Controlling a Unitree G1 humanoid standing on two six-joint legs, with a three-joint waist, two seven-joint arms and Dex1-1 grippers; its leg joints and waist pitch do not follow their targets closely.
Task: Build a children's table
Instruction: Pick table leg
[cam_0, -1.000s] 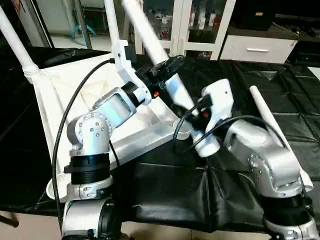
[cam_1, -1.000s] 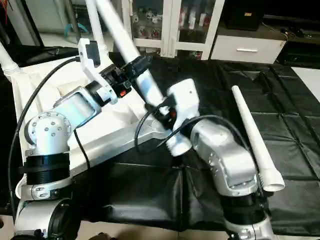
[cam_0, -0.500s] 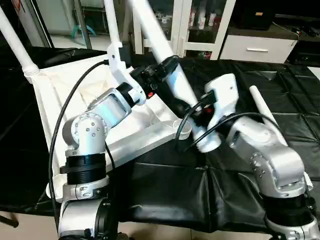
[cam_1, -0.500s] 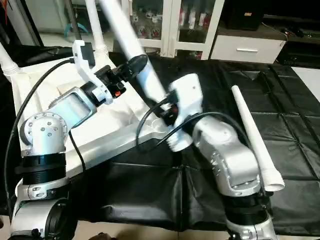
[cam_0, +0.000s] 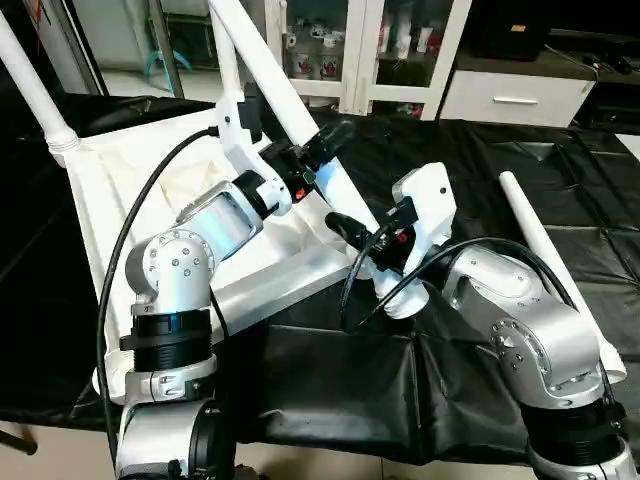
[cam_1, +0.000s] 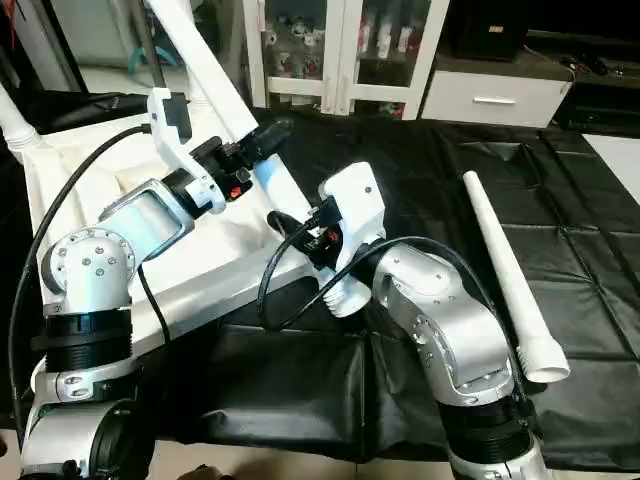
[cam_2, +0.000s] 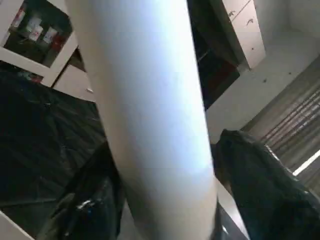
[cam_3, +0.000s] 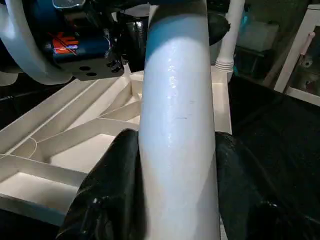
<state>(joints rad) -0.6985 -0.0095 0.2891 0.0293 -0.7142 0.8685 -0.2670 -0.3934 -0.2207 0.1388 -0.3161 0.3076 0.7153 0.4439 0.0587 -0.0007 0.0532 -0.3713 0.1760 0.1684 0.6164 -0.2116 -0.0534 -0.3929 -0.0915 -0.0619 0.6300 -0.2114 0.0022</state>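
Note:
The children's table lies upside down as a white ribbed tabletop (cam_0: 120, 190) on the left of the black cover. One leg (cam_0: 35, 90) stands in its far left corner and another leg (cam_0: 222, 50) at the back. A third leg (cam_0: 280, 90) slants from the top of the picture down toward the near right corner. My left gripper (cam_0: 325, 150) is shut around its middle, the fingers (cam_2: 90, 205) flanking the shaft (cam_2: 150, 100). My right gripper (cam_0: 350, 225) is shut on it lower down, black fingers (cam_3: 107, 200) pressing both sides of the leg (cam_3: 177, 125). The corner socket is hidden behind my right wrist.
A loose white leg (cam_0: 535, 240) lies on the black cover (cam_0: 470, 170) to the right of my right arm. A glass-door cabinet (cam_0: 380, 40) and a white drawer unit (cam_0: 515, 95) stand behind the work surface. The cover's front edge runs close below my arms.
The held leg has tilted, its top end swinging to the left. My right gripper has shifted left along with its lower part. My left gripper stays around the shaft.

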